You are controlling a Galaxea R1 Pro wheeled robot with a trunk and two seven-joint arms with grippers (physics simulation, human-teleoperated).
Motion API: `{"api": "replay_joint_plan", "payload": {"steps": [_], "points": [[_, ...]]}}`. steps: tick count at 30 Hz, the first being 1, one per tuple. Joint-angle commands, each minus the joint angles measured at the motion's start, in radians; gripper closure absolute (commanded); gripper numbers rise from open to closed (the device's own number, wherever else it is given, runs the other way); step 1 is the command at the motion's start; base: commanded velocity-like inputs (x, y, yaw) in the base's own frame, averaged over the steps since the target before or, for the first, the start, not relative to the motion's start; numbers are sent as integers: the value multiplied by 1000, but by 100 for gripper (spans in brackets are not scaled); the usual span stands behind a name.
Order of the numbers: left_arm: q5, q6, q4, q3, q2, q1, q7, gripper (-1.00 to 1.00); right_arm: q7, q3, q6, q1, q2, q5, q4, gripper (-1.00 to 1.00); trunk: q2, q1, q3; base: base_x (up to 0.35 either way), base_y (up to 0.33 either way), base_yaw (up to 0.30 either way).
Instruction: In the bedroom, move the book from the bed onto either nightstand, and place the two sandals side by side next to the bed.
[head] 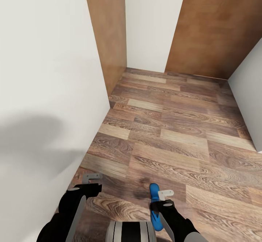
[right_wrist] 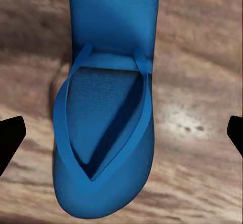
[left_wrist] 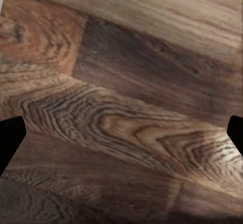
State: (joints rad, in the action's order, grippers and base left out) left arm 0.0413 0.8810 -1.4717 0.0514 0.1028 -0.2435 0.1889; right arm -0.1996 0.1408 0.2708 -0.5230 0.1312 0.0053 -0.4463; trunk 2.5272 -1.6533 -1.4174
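Note:
One bright blue sandal [head: 155, 191] lies flat on the wood-plank floor at the bottom of the head view. My right gripper [head: 162, 198] hangs directly over it. In the right wrist view the sandal [right_wrist: 104, 113] sits strap side up between the two dark fingertips [right_wrist: 10, 138], which stand wide apart and do not touch it, so the right gripper [right_wrist: 121, 138] is open. My left gripper [head: 91, 182] is low on the left near the white wall, open over bare floor [left_wrist: 121, 82]. The book, the bed, the nightstand and the other sandal are out of view.
A white wall [head: 43, 89] runs close along my left. Brown wooden panels [head: 109, 34] [head: 218, 27] flank a white wall at the far end. Another white wall [head: 251, 89] closes the right. Wood-plank floor [head: 174, 125] stretches ahead between them.

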Motion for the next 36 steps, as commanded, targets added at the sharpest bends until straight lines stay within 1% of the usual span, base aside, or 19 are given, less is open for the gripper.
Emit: {"api": "replay_joint_plan", "payload": {"steps": [1, 5, 22, 34, 36], "points": [[5, 4, -1, 1, 0, 0, 6, -100, -6, 7, 8, 0, -1, 1, -2, -100, 1, 0, -5, 0, 0, 0], [5, 4, 0, 1, 0, 0, 6, -100, -6, 7, 7, 0, -1, 1, -2, -100, 1, -2, -20, 0, 0, 0], [5, 4, 1, 1, -1, 0, 6, -100, -6, 5, 9, -1, 1, 0, -3, -100, 1, -2, -20, 0, 0, 0], [4, 4, 1, 1, -1, 0, 5, -100, -6, 5, 17, -1, 3, 1, -4, -100, 4, -7, -67, 0, 0, 0], [4, 4, 1, 1, -2, 0, 5, -100, -6, 5, 17, -2, 3, 1, -5, -100, 4, -7, -67, 0, 0, 0]]}}
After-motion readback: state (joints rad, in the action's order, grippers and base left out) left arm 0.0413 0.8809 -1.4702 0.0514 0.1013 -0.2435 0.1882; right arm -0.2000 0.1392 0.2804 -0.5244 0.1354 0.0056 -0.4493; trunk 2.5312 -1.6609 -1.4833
